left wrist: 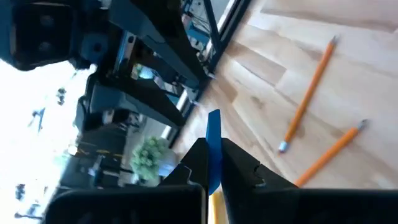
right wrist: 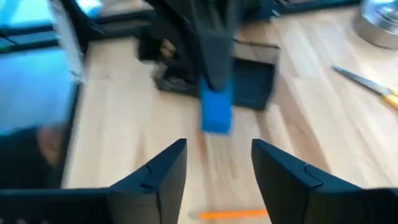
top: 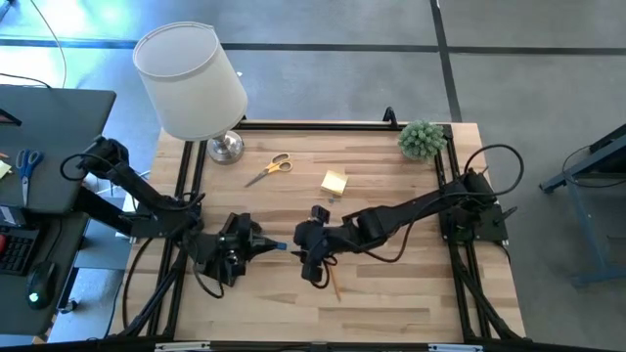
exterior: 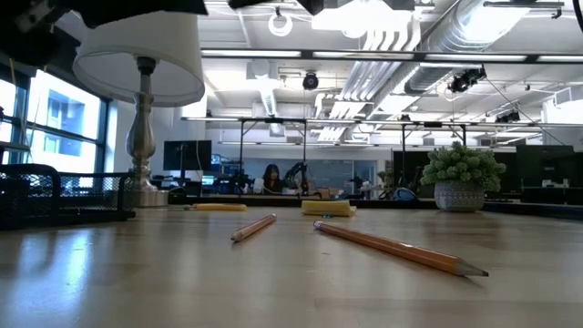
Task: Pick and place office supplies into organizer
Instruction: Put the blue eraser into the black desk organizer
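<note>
My left gripper [top: 266,244] is shut on the small blue piece [top: 280,245] above the table's middle and points toward the table's right. My right gripper [right wrist: 217,163] is open and faces it from the right, its fingers a short way off the blue piece [right wrist: 216,113] and not touching it. Two wooden pencils [exterior: 253,227] [exterior: 401,249] lie flat on the table below the grippers. The yellow-handled scissors [top: 269,168] and the yellow sticky-note pad [top: 334,182] lie farther back. The black organizer [exterior: 41,193] shows at the left in the low view; in the high view the left arm covers it. My left gripper pinches the blue piece between its two fingers at one end [left wrist: 214,163], coming level from the table's left. The piece's free end [left wrist: 213,118] sticks out beyond the fingertips toward my right gripper. The piece is lifted clear of the table.
A white-shaded lamp with a chrome base [top: 225,148] stands at the far left, and a small green plant [top: 423,139] at the far right corner. Bare wood shows along the near edge. A side desk [top: 44,147] with blue-handled scissors [top: 27,162] lies beyond the table's left.
</note>
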